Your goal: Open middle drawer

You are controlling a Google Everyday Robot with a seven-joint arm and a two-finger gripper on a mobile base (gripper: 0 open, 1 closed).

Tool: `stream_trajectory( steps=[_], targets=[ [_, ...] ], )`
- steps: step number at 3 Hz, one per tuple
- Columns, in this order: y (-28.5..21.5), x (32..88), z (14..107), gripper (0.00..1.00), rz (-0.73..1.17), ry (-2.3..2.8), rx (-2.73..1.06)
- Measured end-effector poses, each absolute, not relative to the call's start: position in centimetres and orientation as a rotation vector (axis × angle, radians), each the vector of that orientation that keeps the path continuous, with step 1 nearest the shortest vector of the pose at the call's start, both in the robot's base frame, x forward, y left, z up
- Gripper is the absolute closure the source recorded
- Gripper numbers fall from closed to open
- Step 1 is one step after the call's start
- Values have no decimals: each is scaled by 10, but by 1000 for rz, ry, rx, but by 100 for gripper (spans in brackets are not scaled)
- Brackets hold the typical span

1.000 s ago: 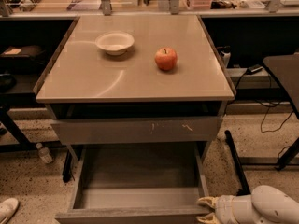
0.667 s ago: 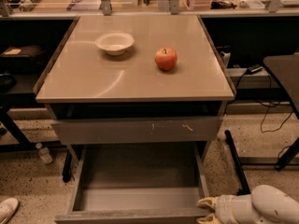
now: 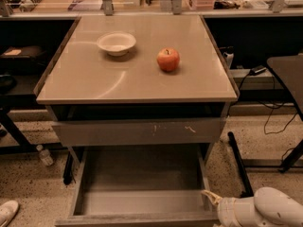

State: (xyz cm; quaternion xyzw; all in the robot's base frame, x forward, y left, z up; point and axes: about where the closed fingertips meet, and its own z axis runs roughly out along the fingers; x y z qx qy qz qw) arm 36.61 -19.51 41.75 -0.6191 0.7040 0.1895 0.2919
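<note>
The middle drawer [image 3: 142,200] is the wide, shallow grey drawer under the scratched front. It stands pulled far out, its empty inside showing and its plain front [image 3: 142,219] at the bottom edge of the view. My gripper [image 3: 214,201] is at the bottom right, at the right end of that drawer's front, with the white arm [image 3: 274,209] behind it. The scratched grey drawer front [image 3: 137,131] sits above, just under the tabletop.
A white bowl [image 3: 116,43] and a red apple [image 3: 168,59] sit on the beige tabletop [image 3: 94,79]. A small bottle [image 3: 45,155] stands on the floor at the left. Black table legs [image 3: 239,167] and cables lie at the right. A shoe [image 3: 7,212] is at the bottom left.
</note>
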Motion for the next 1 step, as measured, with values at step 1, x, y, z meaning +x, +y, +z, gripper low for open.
stream_trajectory(
  steps=[1],
  targets=[
    [-195,366,417,0,505,1876,-1650]
  ],
)
